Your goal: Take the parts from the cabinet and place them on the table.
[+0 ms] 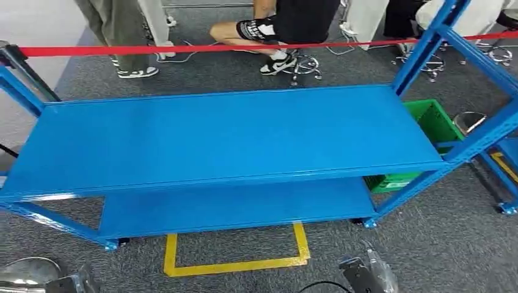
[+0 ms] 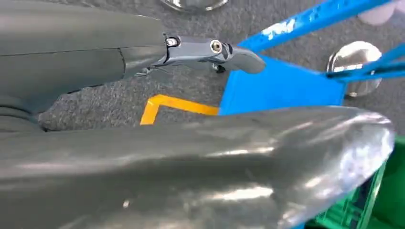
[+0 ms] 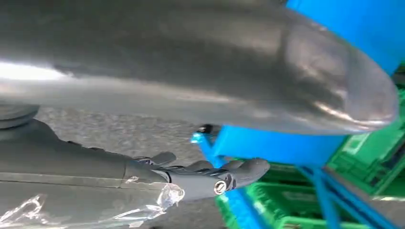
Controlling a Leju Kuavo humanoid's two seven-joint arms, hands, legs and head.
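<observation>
Stretching its long axis left to right across the head view, the blue shelf rack (image 1: 232, 137) stands on grey carpet, a green crate (image 1: 431, 119) behind its right end. Left hand (image 2: 143, 119) and right hand (image 3: 181, 143) hold nothing, fingers straight and apart.

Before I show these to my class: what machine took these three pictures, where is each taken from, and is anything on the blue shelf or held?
A two-armed humanoid robot took them. The wide picture is from its head, looking down at a blue shelf rack; its shelves look bare. A green crate sits behind the rack's right end, and yellow tape marks the floor. People stand beyond a red barrier tape. The other two come from wrist cameras: the left hand and right hand each hang by the rack, holding nothing.
</observation>
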